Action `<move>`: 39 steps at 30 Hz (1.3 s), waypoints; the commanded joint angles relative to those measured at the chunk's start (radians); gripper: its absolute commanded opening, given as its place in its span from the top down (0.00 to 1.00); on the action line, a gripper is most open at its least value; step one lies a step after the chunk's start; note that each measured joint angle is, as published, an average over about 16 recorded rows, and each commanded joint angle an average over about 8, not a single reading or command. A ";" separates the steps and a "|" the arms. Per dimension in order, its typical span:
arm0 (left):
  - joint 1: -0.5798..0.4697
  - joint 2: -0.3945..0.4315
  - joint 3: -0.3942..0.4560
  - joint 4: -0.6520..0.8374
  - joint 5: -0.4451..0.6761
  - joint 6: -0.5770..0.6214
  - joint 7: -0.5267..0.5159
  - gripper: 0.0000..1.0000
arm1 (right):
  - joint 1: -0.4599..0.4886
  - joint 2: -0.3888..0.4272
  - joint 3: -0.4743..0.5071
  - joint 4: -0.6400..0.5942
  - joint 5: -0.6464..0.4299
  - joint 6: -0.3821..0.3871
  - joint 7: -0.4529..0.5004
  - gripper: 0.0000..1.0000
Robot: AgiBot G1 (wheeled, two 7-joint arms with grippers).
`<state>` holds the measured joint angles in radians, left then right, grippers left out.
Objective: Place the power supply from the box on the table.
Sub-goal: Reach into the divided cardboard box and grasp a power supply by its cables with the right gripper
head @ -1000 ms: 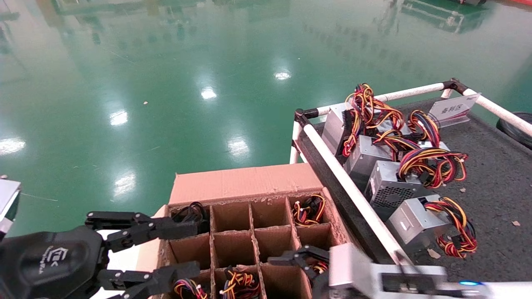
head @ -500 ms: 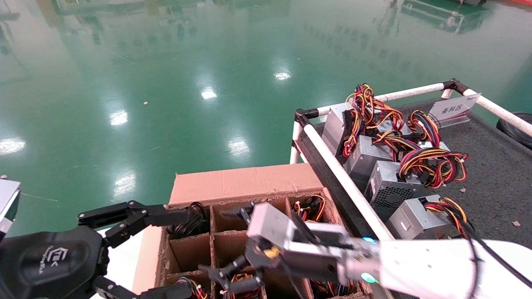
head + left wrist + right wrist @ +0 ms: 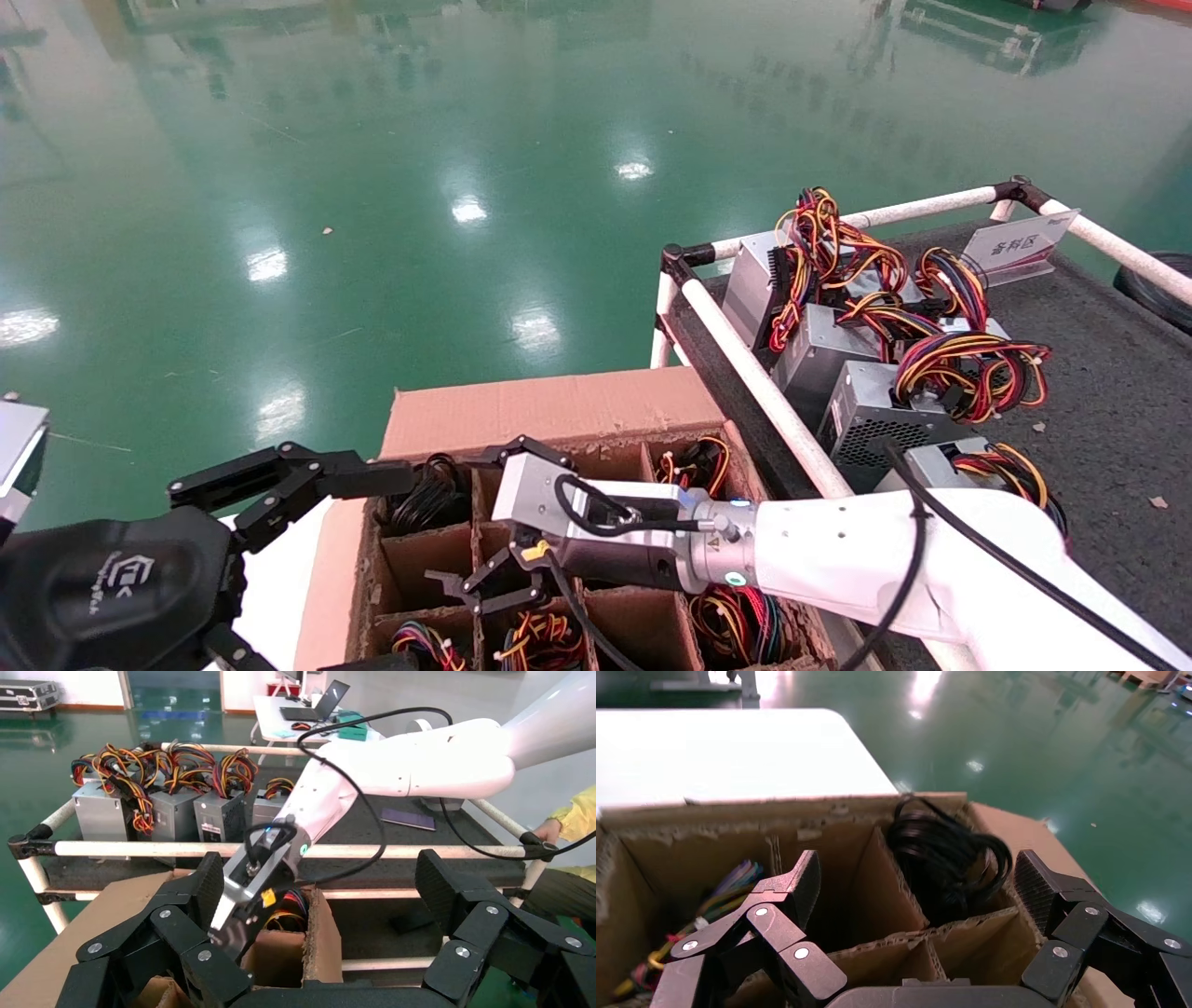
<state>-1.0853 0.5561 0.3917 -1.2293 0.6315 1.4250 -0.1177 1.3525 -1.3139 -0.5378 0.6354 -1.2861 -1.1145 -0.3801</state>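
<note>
Power supply (image 3: 430,494) sits in the far left corner cell of the box (image 3: 549,410), and only its bundle of black cables shows — the metal body is sunk below the cardboard dividers (image 3: 566,522), so its long axis and facing cannot be told. In the right wrist view the black coil (image 3: 947,857) fills that corner cell, leaning against the outer wall. The right gripper (image 3: 494,522) hangs over the cells just beside it, fingers spread wide and holding nothing. The left gripper (image 3: 307,559) hovers at the box's left edge, likewise spread and empty; its lower finger is cut off by the frame. A few other cells hold units with red-yellow-orange wires (image 3: 694,471), some hidden under the right arm. Beyond the white pipe rail (image 3: 764,396) the table (image 3: 1108,391) carries a row of silver units with multicoloured wires (image 3: 866,363) and a small white sign (image 3: 1020,242). In the left wrist view a yellow-sleeved arm (image 3: 573,822) reaches to the near right corner of the table's rail, mostly out of frame
</note>
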 commanded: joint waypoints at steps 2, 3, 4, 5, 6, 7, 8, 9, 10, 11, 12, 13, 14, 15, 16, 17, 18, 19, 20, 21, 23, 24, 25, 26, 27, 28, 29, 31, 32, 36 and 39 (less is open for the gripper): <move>0.000 0.000 0.000 0.000 0.000 0.000 0.000 0.00 | 0.023 -0.025 0.003 -0.078 0.008 -0.008 -0.076 0.00; 0.000 0.000 0.000 0.000 0.000 0.000 0.000 0.00 | 0.030 -0.030 0.003 -0.098 0.015 -0.009 -0.095 0.00; 0.000 0.000 0.000 0.000 0.000 0.000 0.000 0.00 | 0.036 -0.035 0.001 -0.115 0.022 -0.010 -0.113 0.00; 0.000 0.000 0.000 0.000 0.000 0.000 0.000 0.00 | 0.041 -0.039 -0.001 -0.130 0.030 -0.011 -0.130 0.00; 0.000 0.000 0.000 0.000 0.000 0.000 0.000 0.00 | 0.045 -0.042 -0.005 -0.142 0.039 -0.012 -0.144 0.00; 0.000 0.000 0.000 0.000 0.000 0.000 0.000 0.00 | 0.048 -0.044 -0.011 -0.152 0.047 -0.013 -0.156 0.00; 0.000 0.000 0.000 0.000 0.000 0.000 0.000 0.00 | 0.051 -0.046 -0.019 -0.160 0.055 -0.013 -0.166 0.02; 0.000 0.000 0.000 0.000 0.000 0.000 0.000 0.00 | 0.053 -0.048 -0.028 -0.166 0.064 -0.013 -0.174 0.07; 0.000 0.000 0.000 0.000 0.000 0.000 0.000 0.00 | 0.055 -0.049 -0.038 -0.170 0.073 -0.014 -0.181 0.14; 0.000 0.000 0.000 0.000 0.000 0.000 0.000 0.00 | 0.056 -0.051 -0.049 -0.173 0.081 -0.013 -0.186 0.25; 0.000 0.000 0.000 0.000 0.000 0.000 0.000 0.00 | 0.057 -0.052 -0.061 -0.174 0.091 -0.010 -0.190 0.38; 0.000 0.000 0.000 0.000 0.000 0.000 0.000 0.00 | 0.058 -0.053 -0.075 -0.173 0.100 -0.006 -0.193 0.50; 0.000 0.000 0.000 0.000 0.000 0.000 0.000 0.00 | 0.059 -0.054 -0.089 -0.171 0.109 -0.001 -0.196 0.63; 0.000 0.000 0.000 0.000 0.000 0.000 0.000 0.00 | 0.059 -0.055 -0.104 -0.168 0.118 0.007 -0.197 0.75; 0.000 0.000 0.000 0.000 0.000 0.000 0.000 0.00 | 0.059 -0.056 -0.119 -0.163 0.128 0.017 -0.198 0.86; 0.000 0.000 0.000 0.000 0.000 0.000 0.000 0.00 | 0.059 -0.057 -0.135 -0.158 0.138 0.028 -0.198 0.94; 0.000 0.000 0.000 0.000 0.000 0.000 0.000 0.00 | 0.059 -0.057 -0.151 -0.151 0.149 0.042 -0.197 0.98; 0.000 0.000 0.000 0.000 0.000 0.000 0.000 0.00 | 0.058 -0.058 -0.168 -0.144 0.160 0.058 -0.196 1.00; 0.000 0.000 0.000 0.000 0.000 0.000 0.000 0.00 | 0.058 -0.059 -0.185 -0.136 0.172 0.075 -0.194 1.00; 0.000 0.000 0.000 0.000 0.000 0.000 0.000 0.00 | 0.057 -0.059 -0.203 -0.127 0.184 0.094 -0.192 1.00; 0.000 0.000 0.000 0.000 0.000 0.000 0.000 0.00 | 0.056 -0.060 -0.238 -0.109 0.209 0.134 -0.187 1.00; 0.000 0.000 0.000 0.000 0.000 0.000 0.000 0.00 | 0.055 -0.060 -0.256 -0.099 0.222 0.155 -0.185 1.00; 0.000 0.000 0.000 0.000 0.000 0.000 0.000 0.00 | 0.054 -0.060 -0.274 -0.089 0.235 0.176 -0.183 1.00; 0.000 0.000 0.000 0.000 0.000 0.000 0.000 0.00 | 0.054 -0.060 -0.292 -0.080 0.248 0.196 -0.181 1.00; 0.000 0.000 0.000 0.000 0.000 0.000 0.000 0.00 | 0.053 -0.060 -0.310 -0.072 0.262 0.216 -0.180 1.00; 0.000 0.000 0.000 0.000 0.000 0.000 0.000 0.00 | 0.053 -0.060 -0.327 -0.063 0.275 0.236 -0.179 1.00; 0.000 0.000 0.000 0.000 0.000 0.000 0.000 0.00 | 0.054 -0.060 -0.344 -0.056 0.287 0.254 -0.179 1.00; 0.000 0.000 0.000 0.000 0.000 0.000 0.000 0.00 | 0.056 -0.060 -0.380 -0.044 0.311 0.287 -0.179 1.00; 0.000 0.000 0.000 0.000 0.000 0.000 0.000 0.00 | 0.057 -0.060 -0.396 -0.040 0.322 0.302 -0.179 1.00; 0.000 0.000 0.000 0.000 0.000 0.000 0.000 0.00 | 0.065 -0.059 -0.461 -0.030 0.363 0.352 -0.182 1.00; 0.000 0.000 0.000 0.000 0.000 0.000 0.000 0.00 | 0.073 -0.059 -0.502 -0.028 0.394 0.379 -0.185 1.00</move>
<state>-1.0853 0.5561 0.3918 -1.2293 0.6315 1.4250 -0.1177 1.4255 -1.3727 -1.0332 0.6059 -0.8902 -0.7407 -0.5661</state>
